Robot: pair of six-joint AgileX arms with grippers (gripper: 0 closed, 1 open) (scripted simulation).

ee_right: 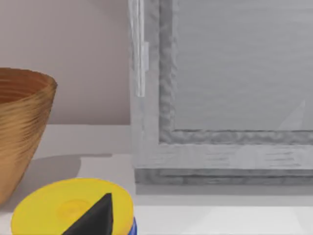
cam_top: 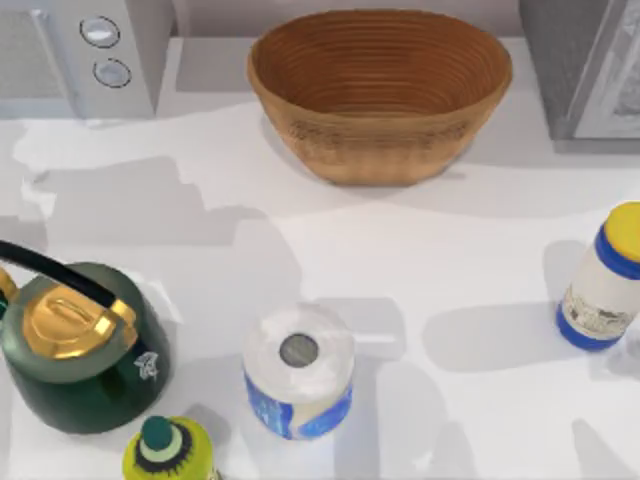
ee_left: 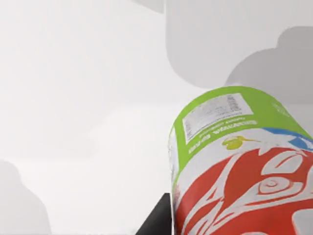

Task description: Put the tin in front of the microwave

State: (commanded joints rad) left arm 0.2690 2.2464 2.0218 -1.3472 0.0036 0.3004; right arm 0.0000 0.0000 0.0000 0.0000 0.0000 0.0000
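Note:
The tin [ee_left: 234,166], with its red and green label and white lettering, looms close in the left wrist view, tilted, with the white table far behind it. My left gripper [ee_left: 159,221] is shut on the tin; one dark finger [ee_left: 155,223] shows against its side. The pale grey microwave [cam_top: 90,50] with two round dials stands at the table's back left corner. My right gripper [ee_right: 93,218] is on the near side of the yellow cap of a white bottle [ee_right: 68,208] at the right side.
A woven basket [cam_top: 380,90] sits at the back middle, a darker grey box [cam_top: 590,60] at the back right. A green kettle [cam_top: 80,345], a paper roll [cam_top: 298,370] and a yellow-green bottle [cam_top: 168,452] crowd the front left. The white bottle [cam_top: 605,280] stands far right.

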